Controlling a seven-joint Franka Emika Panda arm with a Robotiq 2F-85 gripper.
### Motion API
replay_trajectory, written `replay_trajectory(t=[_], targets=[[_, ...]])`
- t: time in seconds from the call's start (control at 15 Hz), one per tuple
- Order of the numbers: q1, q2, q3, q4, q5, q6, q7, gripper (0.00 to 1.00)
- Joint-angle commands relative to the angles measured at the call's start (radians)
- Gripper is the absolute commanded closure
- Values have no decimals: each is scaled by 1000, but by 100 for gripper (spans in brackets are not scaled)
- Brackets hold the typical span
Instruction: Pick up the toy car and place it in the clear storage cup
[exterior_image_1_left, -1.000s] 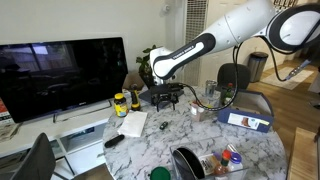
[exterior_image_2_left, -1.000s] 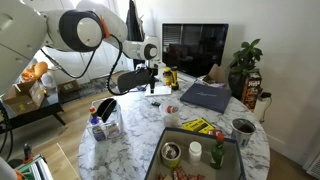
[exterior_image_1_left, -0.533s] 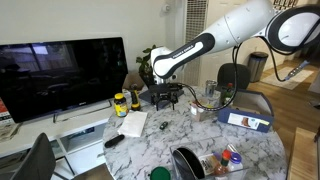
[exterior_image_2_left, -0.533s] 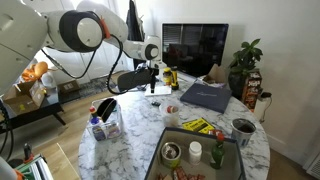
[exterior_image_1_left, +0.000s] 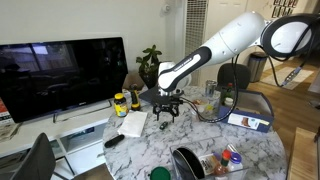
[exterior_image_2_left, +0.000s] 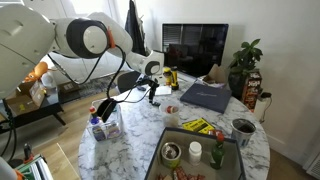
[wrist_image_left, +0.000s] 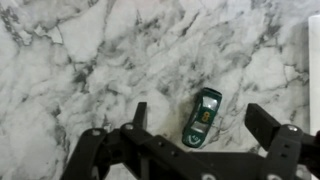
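In an exterior view we see the gripper (exterior_image_1_left: 167, 112) low over the desk (exterior_image_1_left: 190, 142). In an exterior view the clear storage cup (exterior_image_2_left: 106, 128) stands apart from it. In the wrist view the gripper is wide open and empty, with the toy car (wrist_image_left: 203, 116) on the desk between its jaws. We judge grasp, lift and placement all pending.

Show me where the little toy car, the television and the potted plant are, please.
toy car (wrist_image_left: 203, 117), wrist view, on its roof.
television (exterior_image_1_left: 60, 75), in an exterior view, on the middle of its dark screen.
potted plant (exterior_image_2_left: 243, 58), in an exterior view, on its leaves.
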Motion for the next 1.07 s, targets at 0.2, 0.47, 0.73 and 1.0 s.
replay_trajectory(t=[0.2, 0.47, 0.73, 1.0], targets=[[34, 96, -61, 50, -6, 87, 93, 5], [42, 123, -60, 76, -10, 105, 101, 22], [52, 139, -60, 95, -12, 104, 104, 54], [56, 125, -70, 89, -16, 122, 120, 87]])
